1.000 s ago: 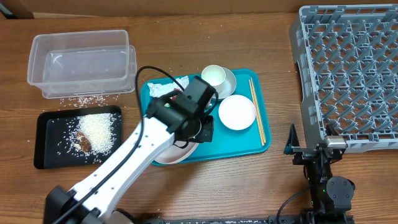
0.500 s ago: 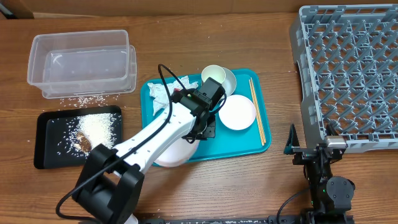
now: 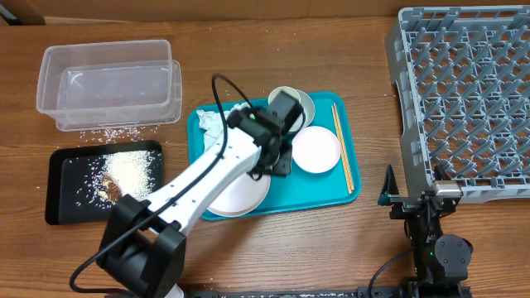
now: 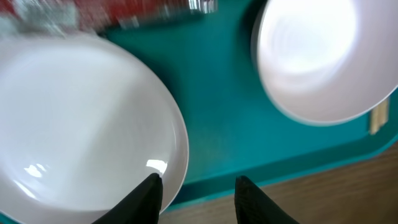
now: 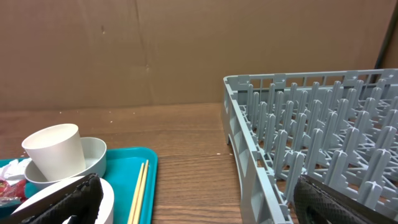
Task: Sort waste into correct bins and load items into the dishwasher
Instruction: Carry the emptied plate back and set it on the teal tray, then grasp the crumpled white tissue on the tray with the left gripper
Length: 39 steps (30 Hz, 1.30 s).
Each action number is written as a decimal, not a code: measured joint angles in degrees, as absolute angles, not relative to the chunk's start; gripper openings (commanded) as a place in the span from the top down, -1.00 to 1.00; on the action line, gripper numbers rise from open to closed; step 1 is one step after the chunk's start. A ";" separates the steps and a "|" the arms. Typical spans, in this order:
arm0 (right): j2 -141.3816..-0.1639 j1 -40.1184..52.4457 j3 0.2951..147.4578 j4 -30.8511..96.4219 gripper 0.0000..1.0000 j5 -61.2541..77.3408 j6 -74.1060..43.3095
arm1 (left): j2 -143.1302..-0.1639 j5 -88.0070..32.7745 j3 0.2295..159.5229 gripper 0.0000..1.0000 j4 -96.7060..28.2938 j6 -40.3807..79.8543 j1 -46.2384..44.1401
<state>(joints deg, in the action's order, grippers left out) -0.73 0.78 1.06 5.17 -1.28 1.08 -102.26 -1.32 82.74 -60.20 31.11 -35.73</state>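
My left gripper [image 3: 278, 159] [image 4: 196, 193] is open and empty, low over the teal tray [image 3: 327, 192]. One finger lies over the rim of the round white plate [image 3: 238, 194] [image 4: 81, 137]; the other is over the tray. The white bowl [image 3: 315, 150] [image 4: 323, 56] is just to its right. The cup in a grey bowl is partly hidden by the arm. The chopsticks [image 3: 342, 149] [image 5: 140, 190] lie along the tray's right side. A crumpled napkin [image 3: 209, 124] lies at the tray's back left. A red wrapper [image 4: 124, 12] shows blurred. My right gripper [image 3: 414, 207] [image 5: 199, 208] is open and empty.
The clear tub [image 3: 108, 83] stands at the back left with loose rice in front of it. The black tray [image 3: 66, 165] holds rice and brown scraps. The grey dish rack [image 3: 468, 99] [image 5: 311, 124] fills the right side, beside my right gripper.
My left arm has swung further back and right over the teal tray, toward the cup and bowl, uncovering more of the plate. The right arm has not moved.
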 measured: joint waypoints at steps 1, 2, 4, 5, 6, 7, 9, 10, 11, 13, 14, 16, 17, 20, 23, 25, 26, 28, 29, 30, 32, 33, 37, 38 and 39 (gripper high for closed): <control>-0.73 0.78 1.06 5.15 -1.00 -1.28 1.08 | -102.26 -0.69 84.33 0.17 -60.29 31.11 -35.00; -0.73 0.78 1.06 5.13 -1.00 -1.28 1.10 | -102.26 -0.23 85.93 0.17 -60.38 31.14 -34.06; -0.73 0.78 1.06 5.15 -1.00 -1.28 1.08 | -102.24 0.54 87.94 -0.04 -60.36 31.03 -31.86; -0.73 0.78 1.06 5.15 -1.00 -1.26 1.08 | -102.24 0.78 88.33 -0.17 -60.36 31.09 -30.98; -0.73 0.78 1.06 5.15 -1.00 -1.28 1.10 | -102.24 1.15 88.51 -0.20 -60.18 30.96 -29.69; -0.73 0.78 1.06 5.15 -1.00 -1.28 1.08 | -102.24 1.50 88.51 -0.21 -60.12 30.92 -28.67; -0.73 0.78 1.06 5.15 -1.00 -1.26 1.10 | -102.24 2.02 88.51 -0.22 -59.99 30.98 -26.24; -0.73 0.78 1.06 5.15 -1.00 -1.26 1.08 | -102.24 2.17 88.51 -0.24 -59.90 30.96 -24.99; -0.73 0.78 1.06 5.15 -1.00 -1.26 1.08 | -102.24 2.28 88.51 -0.24 -59.75 30.98 -23.92; -0.73 0.78 1.06 5.15 -1.00 -1.28 1.10 | -102.24 2.44 88.51 -0.24 -59.31 31.00 -22.04; -0.73 0.78 1.06 5.15 -1.00 -1.26 1.10 | -102.24 2.46 88.51 -0.24 -59.13 31.00 -21.15; -0.73 0.78 1.06 5.15 -1.00 -1.28 1.10 | -102.24 2.55 88.51 -0.23 -58.89 31.00 -19.64; -0.73 0.78 1.06 5.15 -1.00 -1.23 1.10 | -102.24 2.66 88.51 -0.22 -58.87 31.00 -19.20; -0.73 0.78 1.06 5.10 -1.00 -1.28 1.08 | -102.24 2.92 88.49 -0.22 -58.63 31.59 -18.87; -0.73 0.78 1.06 5.15 -1.00 -1.28 1.06 | -102.24 6.37 87.61 -0.16 -58.08 34.28 -19.09; -0.73 0.78 1.06 5.17 -1.00 -1.28 1.08 | -102.24 9.10 86.59 -0.12 -57.74 35.92 -19.09; -0.73 0.78 1.06 5.15 -1.00 -1.26 1.08 | -102.24 10.44 86.00 -0.11 -57.36 36.47 -19.07; -0.73 0.78 1.06 5.13 -1.00 -1.26 1.10 | -102.24 12.58 84.64 -0.11 -56.14 37.41 -18.96; -0.73 0.78 1.06 5.15 -1.00 -1.28 1.06 | -102.24 13.04 84.25 -0.10 -55.70 37.50 -18.96; -0.73 0.78 1.06 5.15 -1.00 -1.28 1.10 | -102.24 13.56 83.79 -0.09 -55.11 37.56 -18.87; -0.73 0.78 1.06 5.13 -1.00 -1.26 1.10 | -102.24 14.17 83.11 -0.09 -54.11 37.54 -18.85; -0.73 0.78 1.06 5.15 -1.00 -1.28 1.06 | -102.24 14.46 82.35 -0.08 -53.30 37.52 -18.85; -0.73 0.78 1.06 5.13 -1.00 -1.26 1.08 | -102.26 15.07 78.81 -0.07 -50.52 37.36 -18.85; -0.73 0.80 1.06 5.19 -1.00 -1.26 1.08 | -102.24 15.16 77.78 -0.07 -49.58 37.34 -18.85; -0.73 0.78 1.06 5.15 -1.00 -1.26 1.08 | -102.26 15.25 76.69 -0.06 -48.66 37.23 -18.85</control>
